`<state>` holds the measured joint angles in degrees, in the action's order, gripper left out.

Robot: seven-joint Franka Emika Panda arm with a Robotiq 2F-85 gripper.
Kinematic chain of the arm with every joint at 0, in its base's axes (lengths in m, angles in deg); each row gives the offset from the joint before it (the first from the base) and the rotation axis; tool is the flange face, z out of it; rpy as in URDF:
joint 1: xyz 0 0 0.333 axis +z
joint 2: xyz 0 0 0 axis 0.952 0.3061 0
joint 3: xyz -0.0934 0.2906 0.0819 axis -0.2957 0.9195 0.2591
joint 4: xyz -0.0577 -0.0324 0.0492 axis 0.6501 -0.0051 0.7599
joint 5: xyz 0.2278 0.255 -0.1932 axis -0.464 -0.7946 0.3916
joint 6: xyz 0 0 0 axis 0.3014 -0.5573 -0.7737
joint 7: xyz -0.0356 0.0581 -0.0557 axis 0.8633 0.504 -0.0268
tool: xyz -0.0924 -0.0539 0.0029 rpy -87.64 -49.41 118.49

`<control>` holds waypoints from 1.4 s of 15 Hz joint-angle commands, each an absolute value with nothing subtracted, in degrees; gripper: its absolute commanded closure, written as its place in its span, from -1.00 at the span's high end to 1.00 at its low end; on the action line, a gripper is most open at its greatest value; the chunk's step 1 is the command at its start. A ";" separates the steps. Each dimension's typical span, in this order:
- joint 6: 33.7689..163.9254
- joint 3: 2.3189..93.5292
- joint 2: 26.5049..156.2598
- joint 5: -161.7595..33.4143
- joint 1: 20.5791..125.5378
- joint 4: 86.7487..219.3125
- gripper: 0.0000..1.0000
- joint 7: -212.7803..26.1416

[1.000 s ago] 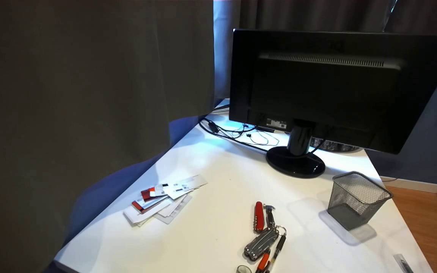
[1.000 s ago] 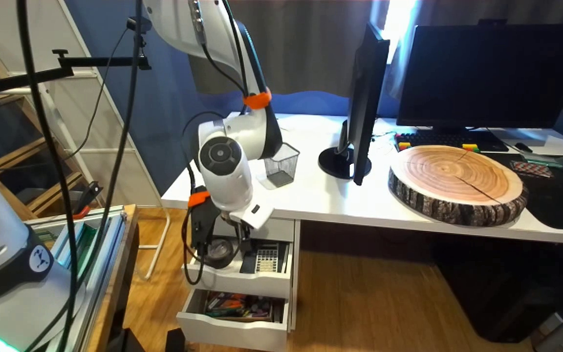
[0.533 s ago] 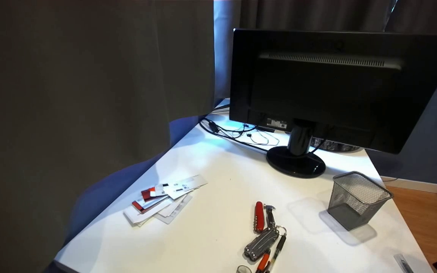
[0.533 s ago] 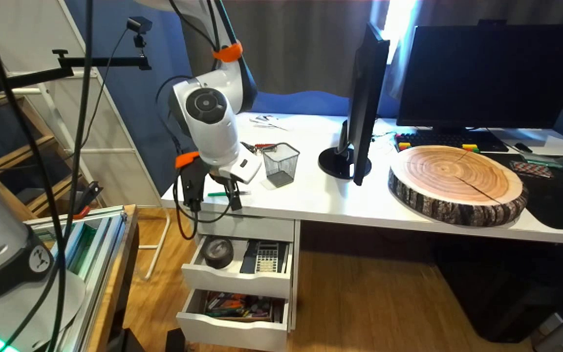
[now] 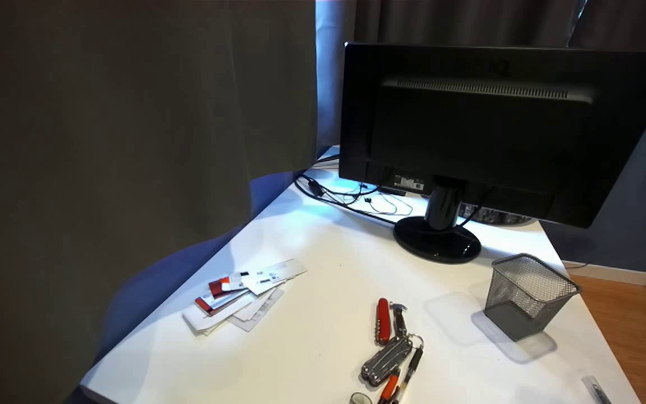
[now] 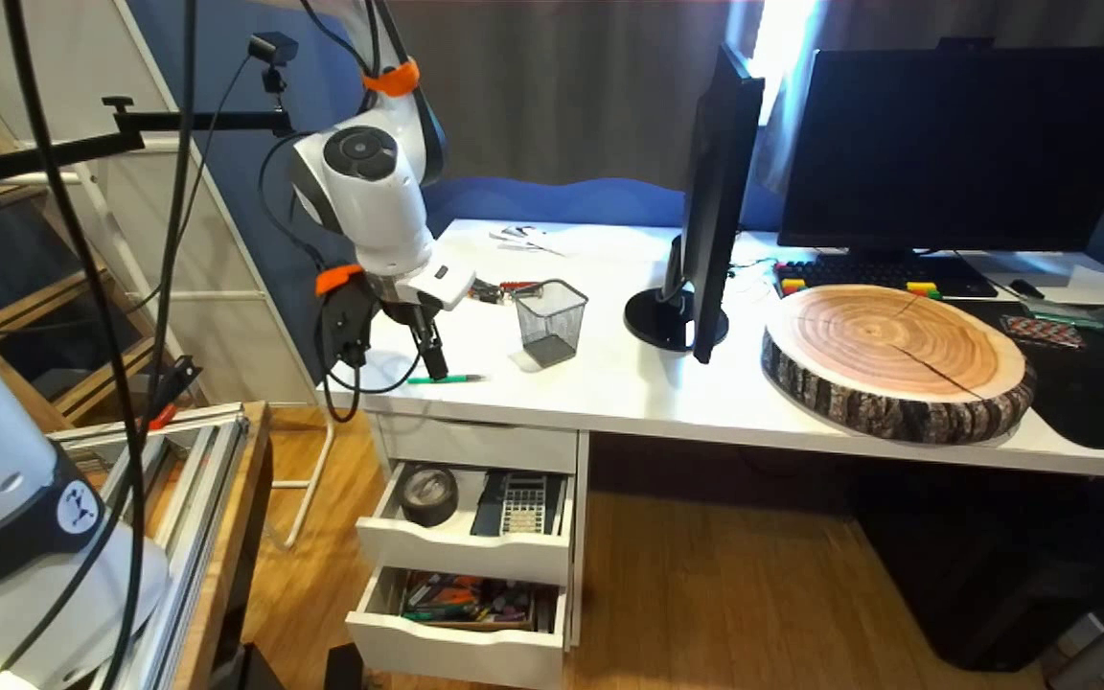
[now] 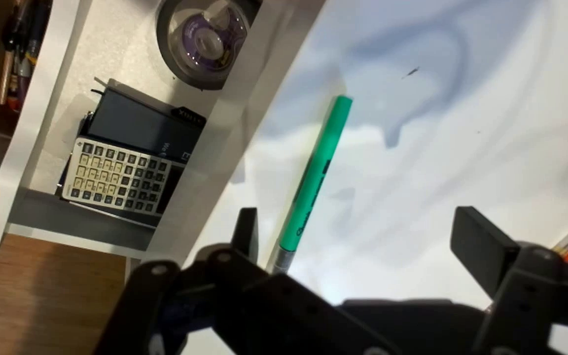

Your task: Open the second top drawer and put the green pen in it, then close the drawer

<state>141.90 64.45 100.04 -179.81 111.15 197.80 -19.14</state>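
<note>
The green pen [image 6: 447, 379] lies on the white desk near its front edge; in the wrist view the pen [image 7: 316, 172] lies slanted, its grey end partly hidden by a finger. My gripper [image 7: 365, 241] is open and empty, with the pen nearer the left finger. In an exterior view the gripper [image 6: 429, 350] is well above the desk and the pen. The second drawer [image 6: 464, 548] stands open below; it holds a tape roll [image 6: 428, 494] and a calculator [image 6: 523, 505]. The top drawer [image 6: 475, 447] is shut.
A lower drawer [image 6: 456, 650] also stands open, full of pens. A mesh basket [image 6: 552, 321] stands right of the pen. A multitool [image 5: 387, 360] and papers [image 5: 244, 294] lie on the desk. A monitor [image 6: 720, 201] and wood slab [image 6: 897, 355] stand farther right.
In an exterior view the arm has risen and moved left, from over the open second drawer to above the desk. The green pen has come into view. The drawers have not moved.
</note>
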 commanded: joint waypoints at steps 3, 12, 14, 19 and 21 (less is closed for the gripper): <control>150.07 63.73 104.75 -179.70 114.59 192.01 1.00 -19.38; 153.83 60.61 111.24 -179.81 117.54 186.21 0.68 -19.04; 153.67 60.13 112.03 -179.83 117.86 185.62 0.36 -19.13; 154.65 59.78 113.06 -179.95 117.34 185.50 -0.39 -19.50; 155.11 60.25 113.20 -179.92 116.44 186.00 -0.64 -19.59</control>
